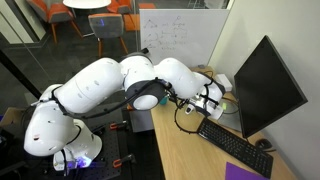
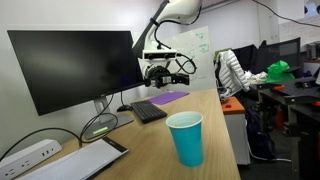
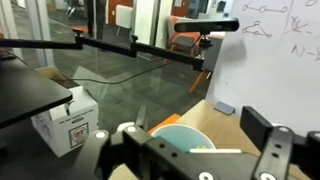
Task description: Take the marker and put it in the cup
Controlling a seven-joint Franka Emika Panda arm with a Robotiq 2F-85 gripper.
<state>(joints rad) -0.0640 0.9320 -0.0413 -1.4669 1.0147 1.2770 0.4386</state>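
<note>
Blue cup [image 2: 185,137] nearest; only wrist view shows marker [image 3: 216,150].

The teal cup [image 2: 185,140] stands upright on the desk [image 2: 140,150] — the marker [image 3: 215,151], a thin yellow sliver, lies level.

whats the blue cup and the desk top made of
The cup looks like thin plastic, teal and slightly glossy: a smooth tapered wall and a thin rim, though coated paper is possible. The desk top looks like light wood or wood-look laminate with a matte finish: pale tan colour and a flat, even surface.
</note>
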